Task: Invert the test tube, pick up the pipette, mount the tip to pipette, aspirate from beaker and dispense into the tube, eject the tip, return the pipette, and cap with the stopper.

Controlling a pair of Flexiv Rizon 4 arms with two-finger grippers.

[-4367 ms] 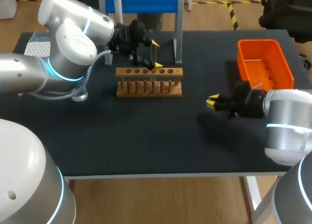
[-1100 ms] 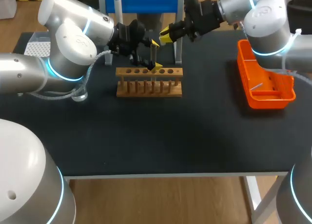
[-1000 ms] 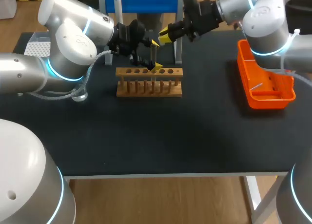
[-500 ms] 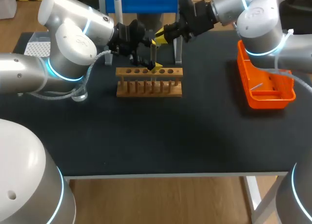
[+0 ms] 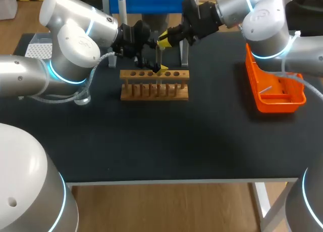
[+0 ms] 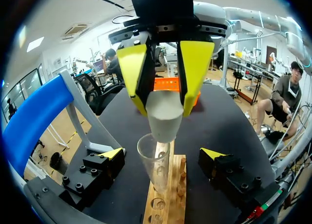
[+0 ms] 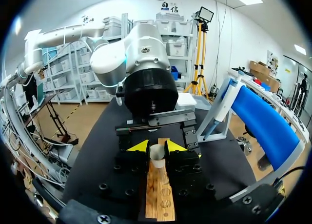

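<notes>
Left gripper (image 6: 163,154): fingers apart either side of test tube (image 6: 156,163), not touching; tube upright in rack (image 6: 168,204). Right gripper (image 6: 163,101) clamped on stopper (image 6: 164,120), just above tube mouth. Capping step. Next: centre, lower straight, press in.

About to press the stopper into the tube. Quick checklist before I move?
1. Stopper clamped in right gripper: ok.
2. Test tube upright in rack, mouth up: ok.
3. Stopper just above the tube's mouth: ok; exact centring: cannot tell.
4. Left gripper steadying the tube: not ok; its fingers stand open either side, not touching.
5. Liquid in the tube: cannot tell.
</notes>
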